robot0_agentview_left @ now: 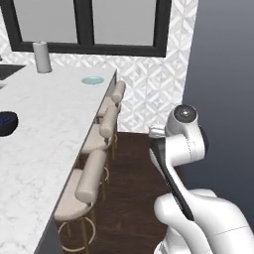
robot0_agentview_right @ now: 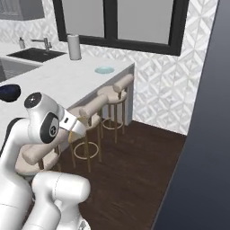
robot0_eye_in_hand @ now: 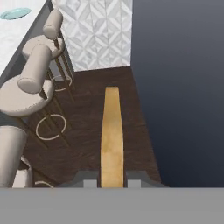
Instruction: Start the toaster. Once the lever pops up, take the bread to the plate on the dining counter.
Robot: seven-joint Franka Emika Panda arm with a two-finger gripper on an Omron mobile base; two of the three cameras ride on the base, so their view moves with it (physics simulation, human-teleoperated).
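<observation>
The bread (robot0_eye_in_hand: 112, 135), a tan golden-brown slice, shows edge-on in the hand view, standing up between my two fingertips. My gripper (robot0_eye_in_hand: 112, 183) is shut on it, held over the dark wood floor beside the stools. In the right base view a sliver of the bread (robot0_agentview_right: 82, 118) pokes out at the gripper (robot0_agentview_right: 77, 125). The light blue-green plate (robot0_agentview_left: 93, 80) (robot0_agentview_right: 104, 70) (robot0_eye_in_hand: 15, 13) lies near the far end of the white marble dining counter (robot0_agentview_left: 44, 134) (robot0_agentview_right: 58, 83), well ahead of the gripper. The toaster is out of view.
Round tan stools (robot0_agentview_left: 92, 181) (robot0_agentview_right: 114, 90) (robot0_eye_in_hand: 26, 92) line the counter's edge between arm and plate. A paper towel roll (robot0_agentview_left: 42, 57) stands at the counter's back, a dark blue bowl (robot0_agentview_left: 6, 123) on its left. A dark wall (robot0_agentview_left: 223, 74) is to the right.
</observation>
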